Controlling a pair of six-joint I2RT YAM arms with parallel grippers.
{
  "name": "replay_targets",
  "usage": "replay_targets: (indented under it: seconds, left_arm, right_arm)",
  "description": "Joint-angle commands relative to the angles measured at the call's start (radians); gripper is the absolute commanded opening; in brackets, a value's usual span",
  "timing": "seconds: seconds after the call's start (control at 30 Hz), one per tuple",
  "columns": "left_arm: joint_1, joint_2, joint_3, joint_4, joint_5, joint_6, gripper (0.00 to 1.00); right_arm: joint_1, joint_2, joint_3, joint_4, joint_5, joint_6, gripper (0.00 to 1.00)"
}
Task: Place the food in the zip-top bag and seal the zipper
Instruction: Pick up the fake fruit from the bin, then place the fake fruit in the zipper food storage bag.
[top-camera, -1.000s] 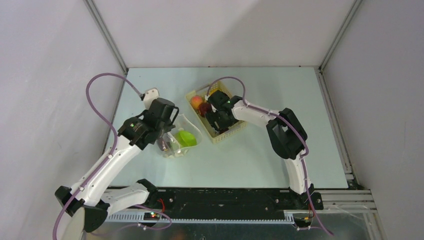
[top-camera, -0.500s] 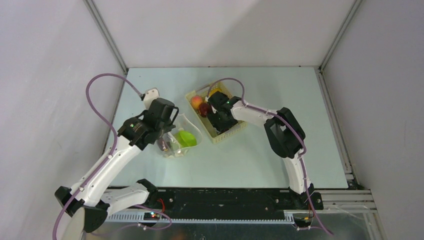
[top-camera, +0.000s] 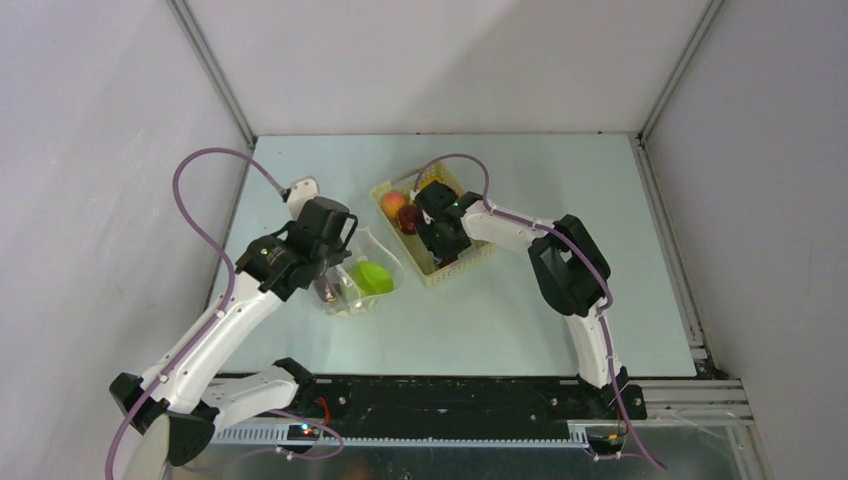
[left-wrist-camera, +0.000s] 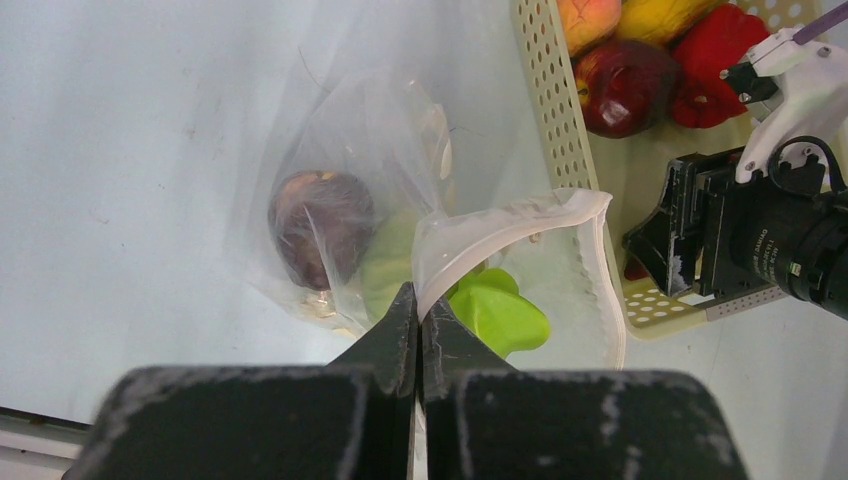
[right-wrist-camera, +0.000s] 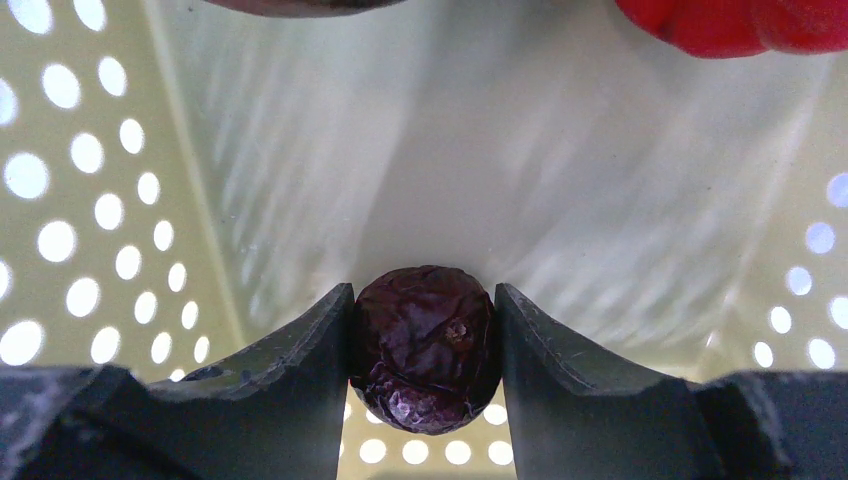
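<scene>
Zip-top bag (left-wrist-camera: 420, 190) rim between left fingers (left-wrist-camera: 388, 340)

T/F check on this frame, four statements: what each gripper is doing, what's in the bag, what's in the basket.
1. The left gripper pinches the bag at its mouth edge. True.
2. The right gripper hangs open over bare table. False: it is shut on a dark fruit inside the basket.
3. The bag is empty. False: it holds a green piece and a brown fruit.
4. The pepper lies in the basket. True.
</scene>
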Motion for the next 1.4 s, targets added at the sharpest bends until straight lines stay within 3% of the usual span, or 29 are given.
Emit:
replay_targets:
  seconds: [0.0, 0.5, 0.77, 0.97, 1.2, 1.37]
  left_arm:
    - [0.008, -0.017, -0.002, 0.017, 0.000, 0.007, 0.00]
    - [0.008, -0.023, -0.006, 0.023, 0.041, 0.007, 0.00]
    - [0.008, -0.029, -0.005, 0.048, 0.095, 0.007, 0.00]
    - [0.009, -0.036, -0.006, 0.057, 0.113, 0.007, 0.00]
    - [0.008, -0.047, -0.007, 0.060, 0.136, 0.008, 0.00]
    - [0.008, -0.062, -0.014, 0.064, 0.169, 0.000, 0.00]
  right_arm:
    - [0.003, -0.069, 0.046, 0.023, 0.013, 0.014, 0.32]
    - [-0.020, -0.383, -0.126, 0.171, -0.018, 0.081, 0.27]
    - [-0.016, -0.587, -0.280, 0.290, -0.127, 0.142, 0.27]
    - [0.075, -0.692, -0.383, 0.467, -0.225, 0.173, 0.27]
    - [0.207, -0.668, -0.418, 0.641, -0.154, 0.181, 0.28]
    - [0.276, -0.612, -0.407, 0.706, 0.009, 0.227, 0.31]
